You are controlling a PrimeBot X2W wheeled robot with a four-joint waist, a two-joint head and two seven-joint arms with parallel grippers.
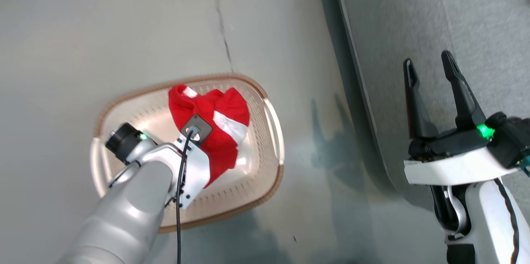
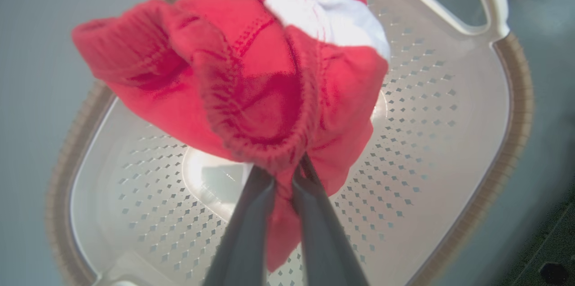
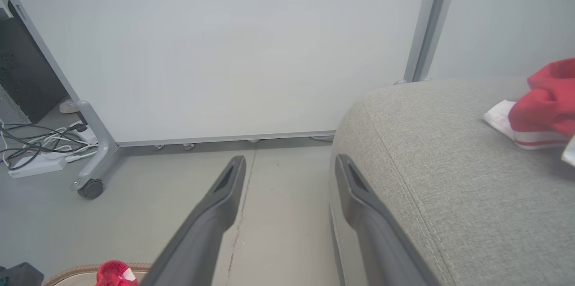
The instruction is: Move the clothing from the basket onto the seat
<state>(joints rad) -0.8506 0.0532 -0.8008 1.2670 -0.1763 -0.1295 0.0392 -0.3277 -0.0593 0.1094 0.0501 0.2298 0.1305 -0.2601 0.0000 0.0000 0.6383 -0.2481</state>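
Left wrist view, centre: the red garment [image 2: 251, 75], white-banded, bunches over the basket [image 2: 516, 111], clenched between the left gripper [image 2: 287, 173] fingers. In the head view the grey seat [image 1: 434, 19] fills the upper right, and the right gripper [image 1: 428, 63] at lower right is spread, holding nothing. A second red garment [image 3: 546, 97] lies on the seat at the right wrist view's right edge.

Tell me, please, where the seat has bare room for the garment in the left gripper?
The seat is bare from its rounded corner and stitched seam up to the red clothing lying there; only that end is crowded.
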